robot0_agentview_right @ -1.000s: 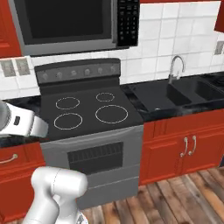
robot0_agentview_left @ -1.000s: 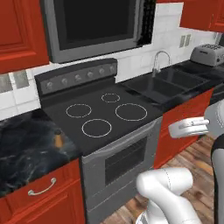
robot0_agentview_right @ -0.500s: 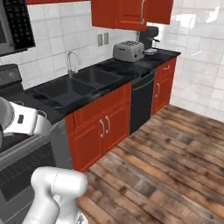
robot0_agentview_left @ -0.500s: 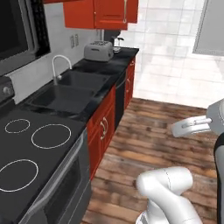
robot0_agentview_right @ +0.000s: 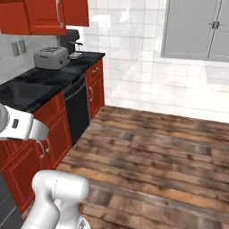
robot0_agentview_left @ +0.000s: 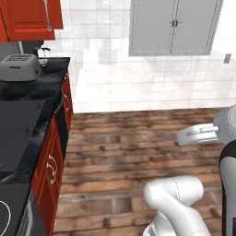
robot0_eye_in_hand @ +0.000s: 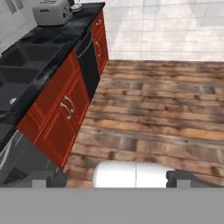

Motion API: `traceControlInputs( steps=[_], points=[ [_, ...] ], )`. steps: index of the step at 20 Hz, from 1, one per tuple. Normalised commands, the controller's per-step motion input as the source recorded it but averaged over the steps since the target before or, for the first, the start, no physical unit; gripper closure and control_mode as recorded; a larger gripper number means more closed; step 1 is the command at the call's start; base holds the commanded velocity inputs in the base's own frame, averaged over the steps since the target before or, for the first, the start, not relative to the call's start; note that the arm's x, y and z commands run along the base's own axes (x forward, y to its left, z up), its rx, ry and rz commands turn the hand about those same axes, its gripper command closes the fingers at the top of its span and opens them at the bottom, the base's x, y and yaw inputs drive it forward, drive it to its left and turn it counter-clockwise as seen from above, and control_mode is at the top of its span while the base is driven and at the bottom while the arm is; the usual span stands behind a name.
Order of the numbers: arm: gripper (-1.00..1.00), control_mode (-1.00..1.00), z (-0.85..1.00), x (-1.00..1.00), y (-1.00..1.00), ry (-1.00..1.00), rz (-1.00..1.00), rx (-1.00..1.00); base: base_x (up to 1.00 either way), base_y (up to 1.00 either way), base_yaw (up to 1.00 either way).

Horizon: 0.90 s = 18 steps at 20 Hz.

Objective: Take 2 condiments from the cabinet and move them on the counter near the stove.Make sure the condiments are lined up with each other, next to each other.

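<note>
The gripper [robot0_eye_in_hand: 111, 179] is open in the hand view, its two dark fingertips [robot0_eye_in_hand: 43, 179] wide apart and nothing held between them. It points down over the wooden floor beside the red base cabinets. The red wall cabinet [robot0_agentview_left: 27, 18] [robot0_agentview_right: 44, 15] hangs above the toaster with its door shut, silver handle showing. The condiments are hidden. The black counter [robot0_agentview_left: 32, 92] [robot0_agentview_right: 53, 76] [robot0_eye_in_hand: 52, 39] runs along the left. A corner of the stove [robot0_agentview_left: 7, 209] with a white ring burner shows at the bottom left of the left base view.
A silver toaster [robot0_agentview_left: 18, 67] [robot0_agentview_right: 51, 57] [robot0_eye_in_hand: 52, 12] and a dark coffee machine [robot0_agentview_right: 71, 42] stand at the counter's far end. A black sink basin [robot0_eye_in_hand: 26, 57] and a dishwasher front [robot0_agentview_right: 78, 109] lie along the counter. Grey double doors [robot0_agentview_left: 173, 27] sit on the far tiled wall above open wooden floor [robot0_agentview_right: 156, 147].
The whole picture has swung right as the base turns: stove and microwave slid out to the left, while the counter end, floor and far wall came in. The gripper stays open.
</note>
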Motion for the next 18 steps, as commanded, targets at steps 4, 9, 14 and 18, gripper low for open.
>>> traceControlInputs(
  steps=[4, 9, 14, 18],
  points=[
    [-1.00, 1.00, 0.00, 0.00, 0.00, 0.00, 0.00, 0.00, 1.00, 0.00, -0.49],
    [-1.00, 1.00, 0.00, 0.00, 0.00, 0.00, 0.00, 0.00, 1.00, 0.00, -0.37],
    [-1.00, 1.00, 0.00, 0.00, 0.00, 0.00, 0.00, 0.00, 1.00, 0.00, -0.26],
    [-1.00, 1.00, 0.00, 0.00, 0.00, 0.00, 0.00, 0.00, 1.00, 0.00, 0.00]
  ],
)
